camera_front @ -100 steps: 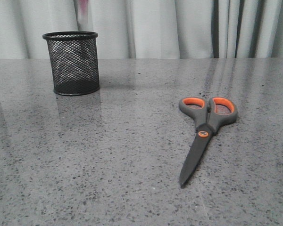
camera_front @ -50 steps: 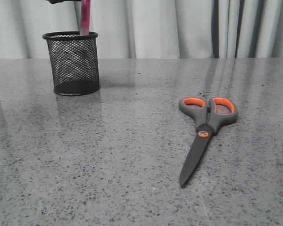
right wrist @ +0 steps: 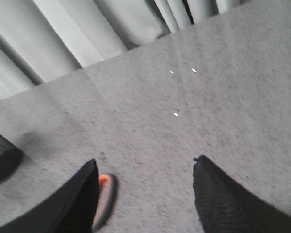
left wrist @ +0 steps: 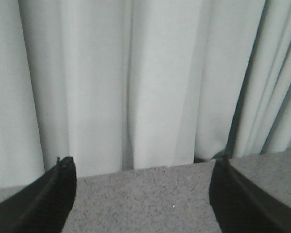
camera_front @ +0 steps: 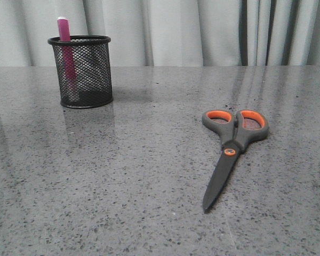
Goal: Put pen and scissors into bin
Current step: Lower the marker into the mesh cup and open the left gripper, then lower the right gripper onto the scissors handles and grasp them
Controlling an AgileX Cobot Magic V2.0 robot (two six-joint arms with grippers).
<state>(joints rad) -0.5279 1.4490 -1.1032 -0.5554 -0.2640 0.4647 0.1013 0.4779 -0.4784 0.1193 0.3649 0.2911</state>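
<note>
Scissors (camera_front: pixel 233 148) are lying flat on the table's right half, blades pointing toward me, one orange loop showing beside my right gripper (right wrist: pixel 145 194), whose jaws are standing apart and empty. Pen (camera_front: pixel 67 53) is standing in the bin (camera_front: pixel 81 70); my left gripper (left wrist: pixel 140 194) is gaping too.

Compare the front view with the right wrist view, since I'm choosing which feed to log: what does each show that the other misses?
Only the front view shows the bright pink pen standing in the black wire-mesh cup, and the whole dark grey scissors with orange-lined loops flat on the speckled grey table. Only the right wrist view shows the right gripper, open and empty above the table. Both share the cup's base, one orange scissor loop, the table and the pale curtain.
</note>
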